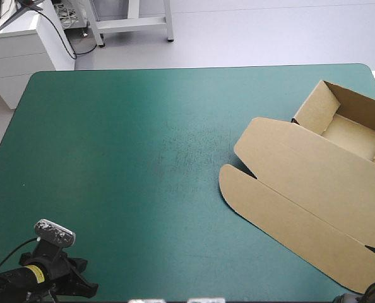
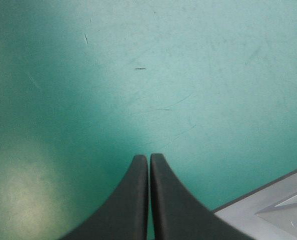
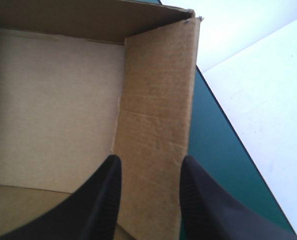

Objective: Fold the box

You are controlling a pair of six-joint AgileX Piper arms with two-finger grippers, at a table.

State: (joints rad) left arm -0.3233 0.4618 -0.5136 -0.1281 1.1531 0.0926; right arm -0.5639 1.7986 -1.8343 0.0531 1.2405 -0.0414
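Box [image 1: 314, 170] lies at your table's right side; its tray [image 1: 351, 136] stands with walls raised by the far right corner; its lid [image 1: 282, 202] lies flat, reaching toward the near edge; the teal-green cover [image 1: 124, 158] spreads wide to its left, open room for you. Your left gripper [image 2: 149, 156] is pressed together over the cover near the table's edge; your right gripper [image 3: 151, 159] stands parted, one tray wall [image 3: 156, 100] just ahead between its fingers.
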